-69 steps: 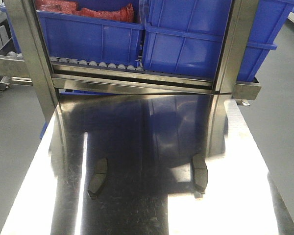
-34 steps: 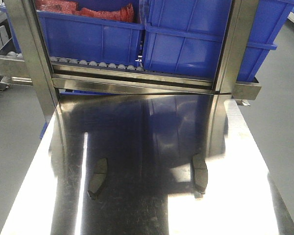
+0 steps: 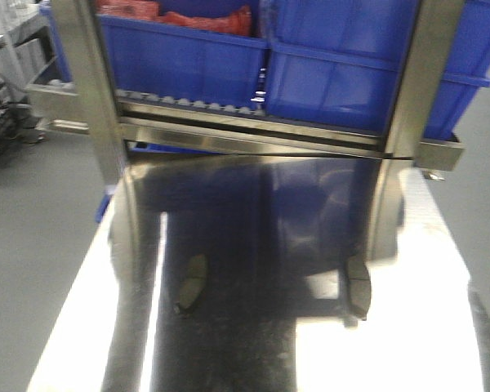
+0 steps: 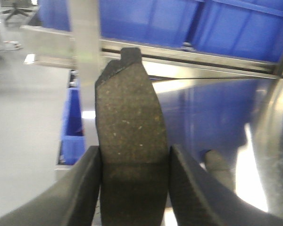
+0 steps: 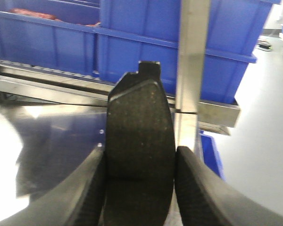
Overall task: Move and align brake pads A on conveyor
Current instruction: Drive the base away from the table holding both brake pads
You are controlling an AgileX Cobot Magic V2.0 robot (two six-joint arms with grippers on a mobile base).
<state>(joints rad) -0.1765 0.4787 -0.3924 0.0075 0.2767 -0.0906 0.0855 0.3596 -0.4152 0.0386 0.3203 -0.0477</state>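
Steel table (image 3: 245,351) took up most of the front view, shiny with heavy glare. Roller rack (image 3: 253,143) with blue bins (image 3: 188,61) stood at its far end. Conveyor was in no view. Front view was blurred.

Two brake pads lay flat on the table, well apart: left pad (image 3: 192,284) and right pad (image 3: 358,287). Left gripper (image 4: 134,162) pinched a third pad (image 4: 129,117) across its long edges, fingers (image 4: 80,188) pressed on both sides, with most of the pad sticking out past the tips. Right gripper (image 5: 140,162) pinched a fourth pad (image 5: 140,127) the same way. Both were held by the table's side edges, pointing at the rack.

Likely risks:
- The edge-only grip on curved sides left a long overhang, so a pad could pivot or slide out on the carry to the unseen conveyor.
- A twisted pad would land misaligned.
- A rack upright sat close behind the fourth pad, so a swing could clip it.
- The table pads were dark on glare and easy to mislocate.
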